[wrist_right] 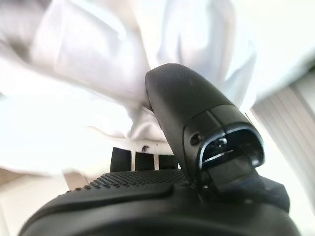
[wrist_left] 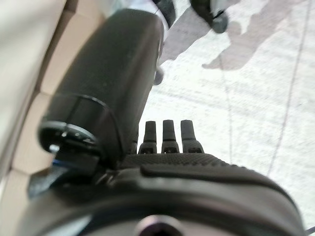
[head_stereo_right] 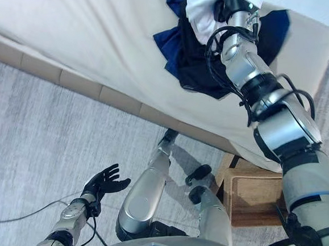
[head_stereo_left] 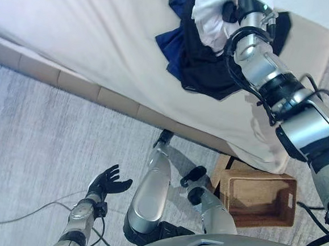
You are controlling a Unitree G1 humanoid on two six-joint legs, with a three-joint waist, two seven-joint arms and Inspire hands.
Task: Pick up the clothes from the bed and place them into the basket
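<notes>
One bed (head_stereo_left: 90,43) is recorded, covered in one cream sheet. On it, three garments can be told apart in a single heap: one white garment (head_stereo_left: 210,14), one dark blue garment (head_stereo_left: 172,42) and one black garment (head_stereo_left: 206,71); whether further pieces lie beneath cannot be told. One wicker basket (head_stereo_left: 259,198) is counted on the floor beside the bed. Two robot hands are seen: one left hand (head_stereo_left: 107,181) above the carpet and one right hand (wrist_right: 162,187) at the white garment. One grey carpet (head_stereo_left: 34,127) is noted.
</notes>
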